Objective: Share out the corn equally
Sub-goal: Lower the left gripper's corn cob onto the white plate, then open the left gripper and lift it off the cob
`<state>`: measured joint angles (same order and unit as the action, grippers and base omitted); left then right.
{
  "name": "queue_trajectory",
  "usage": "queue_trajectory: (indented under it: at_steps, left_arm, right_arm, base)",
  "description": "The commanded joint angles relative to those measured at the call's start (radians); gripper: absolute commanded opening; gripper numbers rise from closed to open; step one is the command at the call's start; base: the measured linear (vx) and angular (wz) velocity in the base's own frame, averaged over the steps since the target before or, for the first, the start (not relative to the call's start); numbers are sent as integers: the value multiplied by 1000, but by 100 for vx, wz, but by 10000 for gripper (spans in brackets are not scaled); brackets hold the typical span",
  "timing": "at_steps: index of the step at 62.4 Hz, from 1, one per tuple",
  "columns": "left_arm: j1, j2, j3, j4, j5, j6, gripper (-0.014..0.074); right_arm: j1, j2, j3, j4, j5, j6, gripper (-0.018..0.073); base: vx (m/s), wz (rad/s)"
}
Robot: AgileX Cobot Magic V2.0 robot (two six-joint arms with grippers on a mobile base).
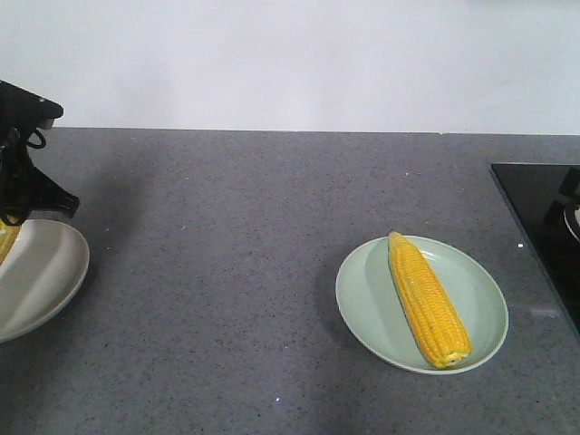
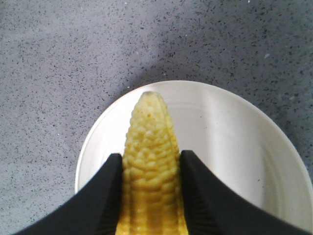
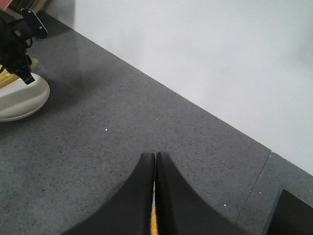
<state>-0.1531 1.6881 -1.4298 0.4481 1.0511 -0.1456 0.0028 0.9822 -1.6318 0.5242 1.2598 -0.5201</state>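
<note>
My left gripper (image 2: pixel 150 159) is shut on a yellow corn cob (image 2: pixel 149 142), one black finger pressed to each side. The cob's pale tip points away, over a white plate (image 2: pixel 230 142). In the front view that plate (image 1: pixel 41 272) sits at the left edge with the left arm (image 1: pixel 23 172) over it and only a sliver of the held cob (image 1: pixel 5 240) showing. A second cob (image 1: pixel 428 299) lies on a pale green plate (image 1: pixel 476 290) to the right. My right gripper (image 3: pixel 155 156) is shut with nothing held; a yellow strip shows through the slit between its fingers.
A black cooktop (image 1: pixel 544 217) is set into the grey counter at the right edge. A white wall runs along the counter's back. The right wrist view shows the left arm (image 3: pixel 17 34) and white plate (image 3: pixel 22 98) at far left.
</note>
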Motion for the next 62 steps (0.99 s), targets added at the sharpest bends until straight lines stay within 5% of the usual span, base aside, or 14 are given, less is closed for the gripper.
queue_trajectory:
  at_steps: [1, 31, 52, 62]
  left_arm:
    - [2, -38, -23, 22, -18, -13, 113]
    - [2, -38, -23, 7, 8, -19, 505]
    - [2, -38, -23, 6, 42, -15, 502]
    - [2, -48, -23, -14, 64, -9, 397]
  right_arm:
    - [-4, 1, -18, 24, -65, -2, -4]
    - [-4, 1, -18, 24, -65, -1, -4]
    - [-4, 1, -18, 24, -67, -1, -4]
    - [-4, 1, -18, 24, -99, -1, -4]
  base:
    - [0, 0]
    - [0, 0]
    - [0, 0]
    - [0, 0]
